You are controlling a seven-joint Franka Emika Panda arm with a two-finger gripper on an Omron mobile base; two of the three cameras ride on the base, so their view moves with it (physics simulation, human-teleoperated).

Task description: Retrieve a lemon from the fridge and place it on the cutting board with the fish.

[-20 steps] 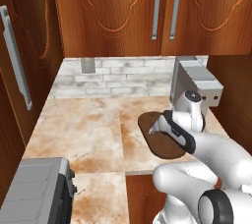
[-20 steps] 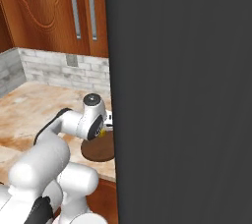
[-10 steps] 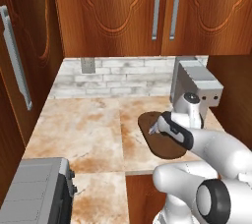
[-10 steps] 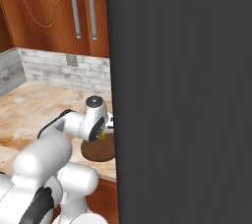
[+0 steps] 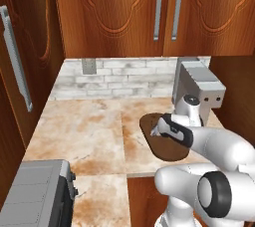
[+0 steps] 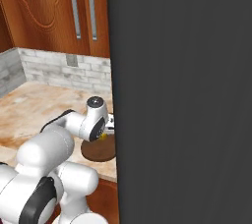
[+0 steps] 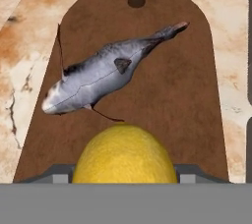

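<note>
Lemon (image 7: 125, 154) low over the near end of the board (image 7: 197, 95), just short of the fish (image 7: 98, 78) lying aslant across the board's middle. Lemon's lower half hidden behind the gripper body, fingertips showing on either side of it. Cannot tell whether the gripper (image 6: 105, 132) grips the lemon; part of the board blocked by the fridge (image 6: 182, 95) in the right base view.

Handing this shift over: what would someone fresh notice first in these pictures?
The yellow lemon at the bottom of the hand view, right over the near end of the brown cutting board. Just beyond it a silvery fish lies slantwise on the board. In the right base view, the dark fridge walls off the right side.
</note>
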